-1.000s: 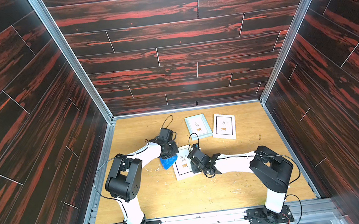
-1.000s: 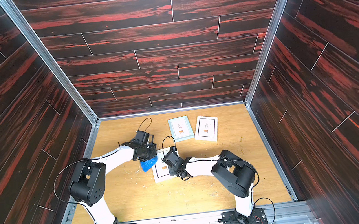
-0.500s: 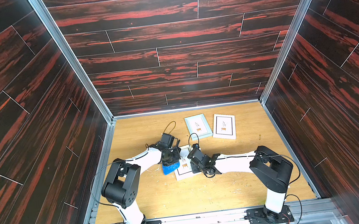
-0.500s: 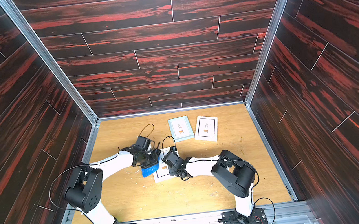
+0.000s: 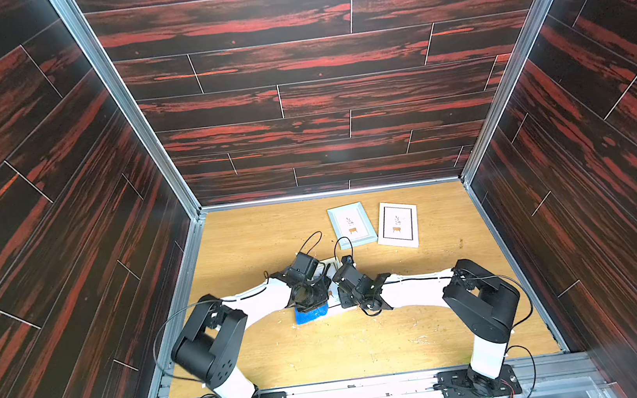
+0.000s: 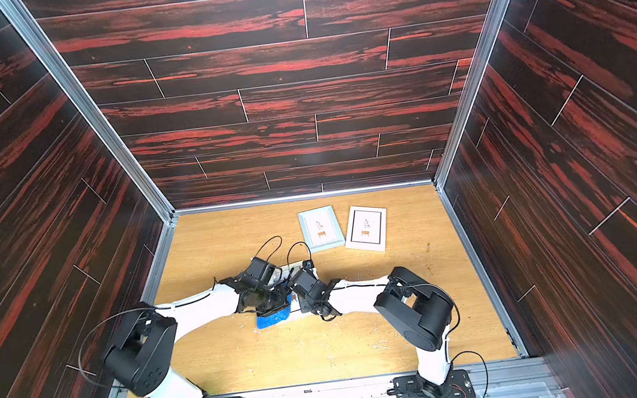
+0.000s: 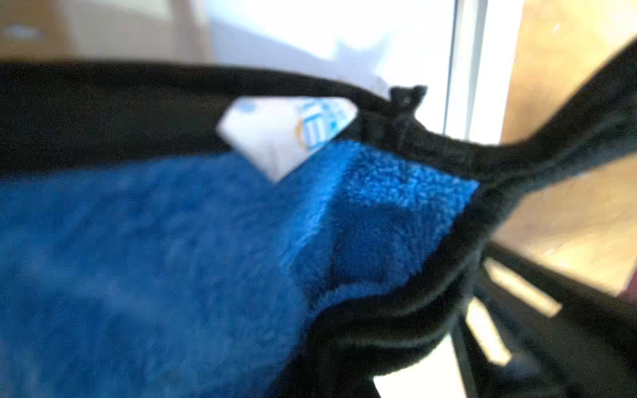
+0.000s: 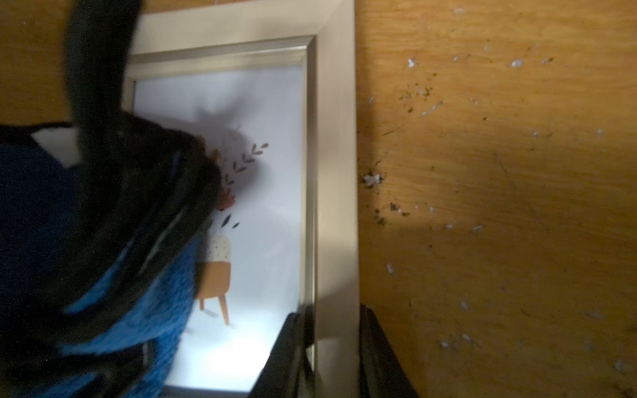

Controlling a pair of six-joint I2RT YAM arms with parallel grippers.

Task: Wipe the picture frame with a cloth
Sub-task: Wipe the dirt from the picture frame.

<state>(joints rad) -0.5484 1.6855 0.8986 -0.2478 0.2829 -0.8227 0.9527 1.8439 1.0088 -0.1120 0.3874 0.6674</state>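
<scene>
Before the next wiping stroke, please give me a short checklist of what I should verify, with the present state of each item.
1. Grip on the cloth: ok, the left gripper is shut on it.
2. Hold on the frame: ok, the right gripper has its fingers on both sides of the frame's border.
3. Cloth over the glass: ok, it covers part of the picture.
4. Cloth pressing on the glass: cannot tell.
5. Cloth apart from the right fingers: ok, bare glass lies between them.
6. Light blue frame and white frame out of the way: ok, both lie farther back.
</scene>
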